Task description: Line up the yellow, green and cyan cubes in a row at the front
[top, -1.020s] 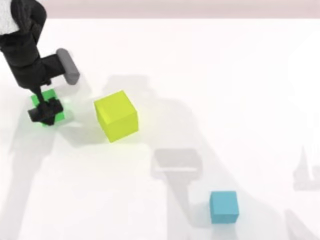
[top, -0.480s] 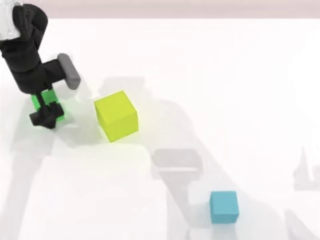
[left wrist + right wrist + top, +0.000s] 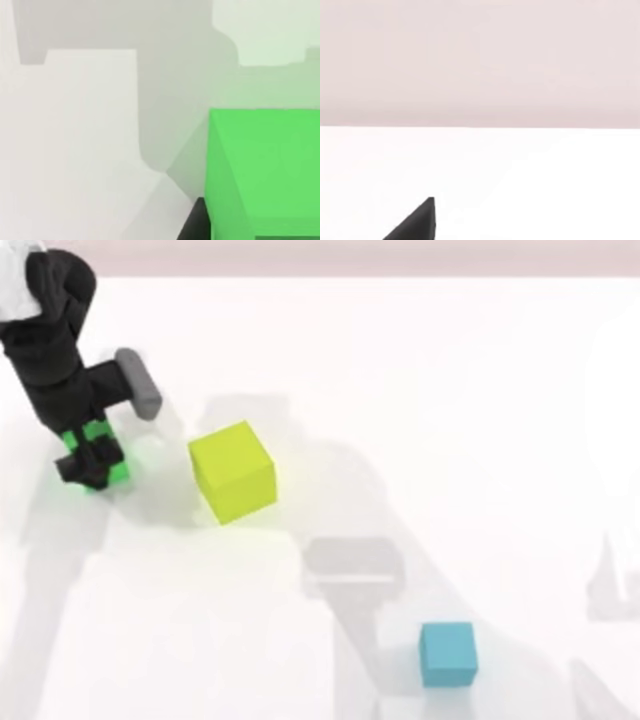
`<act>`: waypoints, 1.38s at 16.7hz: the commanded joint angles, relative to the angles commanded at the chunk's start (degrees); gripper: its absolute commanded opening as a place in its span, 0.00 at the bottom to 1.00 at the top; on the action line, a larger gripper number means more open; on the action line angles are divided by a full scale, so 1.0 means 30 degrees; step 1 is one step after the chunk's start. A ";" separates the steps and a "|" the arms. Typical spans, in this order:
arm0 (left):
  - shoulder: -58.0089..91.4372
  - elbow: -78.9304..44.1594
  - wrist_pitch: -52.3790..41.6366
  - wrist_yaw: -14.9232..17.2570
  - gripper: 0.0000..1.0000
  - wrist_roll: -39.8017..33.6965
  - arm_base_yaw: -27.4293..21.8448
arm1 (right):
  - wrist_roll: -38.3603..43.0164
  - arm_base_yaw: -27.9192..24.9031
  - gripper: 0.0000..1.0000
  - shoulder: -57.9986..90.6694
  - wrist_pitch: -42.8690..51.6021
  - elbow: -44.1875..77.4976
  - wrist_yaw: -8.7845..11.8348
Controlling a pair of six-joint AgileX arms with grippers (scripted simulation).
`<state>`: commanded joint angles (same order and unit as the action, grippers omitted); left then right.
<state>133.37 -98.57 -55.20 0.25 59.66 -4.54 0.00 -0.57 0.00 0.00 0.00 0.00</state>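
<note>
The small green cube [image 3: 97, 434] sits at the table's left, mostly covered by my left gripper [image 3: 92, 462], which is shut on it. In the left wrist view the green cube [image 3: 265, 170] fills one side, and a dark fingertip [image 3: 197, 225] presses against its face. The large yellow cube [image 3: 233, 471] rests just right of that gripper, apart from it. The cyan cube [image 3: 447, 653] lies near the front, right of centre. My right arm is outside the top view, and only a dark sliver of my right gripper [image 3: 417, 224] shows in its wrist view.
The white table [image 3: 420, 390] runs back to a pinkish far edge [image 3: 350, 260]. Grey arm shadows [image 3: 352, 565] fall across the middle, between the yellow and cyan cubes.
My left gripper has stayed over the same spot and closed, with the green cube between its fingers. The yellow and cyan cubes have not moved.
</note>
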 joint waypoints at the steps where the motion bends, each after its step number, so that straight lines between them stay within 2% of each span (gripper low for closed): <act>1: 0.0000 0.0000 0.0000 0.0000 0.10 0.0000 0.0000 | 0.0000 0.0000 1.00 0.0000 0.0000 0.0000 0.0000; 2: 0.0000 0.0000 0.0000 0.0000 0.02 0.0000 0.0000 | 0.0000 0.0000 1.00 0.0000 0.0000 0.0000 0.0000; 3: 0.0000 0.0000 0.0000 0.0000 0.00 0.0000 0.0000 | 0.0000 0.0000 1.00 0.0000 0.0000 0.0000 0.0000; 12: -0.0546 -0.0051 -0.0480 0.0172 0.00 -0.0169 -0.0001 | 0.0000 0.0000 1.00 0.0000 0.0000 0.0000 0.0000; 19: -0.1609 -0.3024 -0.4670 0.0161 0.00 -0.0209 0.0335 | 0.0000 0.0000 1.00 0.0000 0.0000 0.0000 0.0000; 23: -0.1786 -0.3304 -0.4982 0.0160 0.00 -0.0230 0.0364 | 0.0000 0.0000 1.00 0.0000 0.0000 0.0000 0.0000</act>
<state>128.01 -108.49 -70.15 0.73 58.97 -3.45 0.00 -0.57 0.00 0.00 0.00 0.00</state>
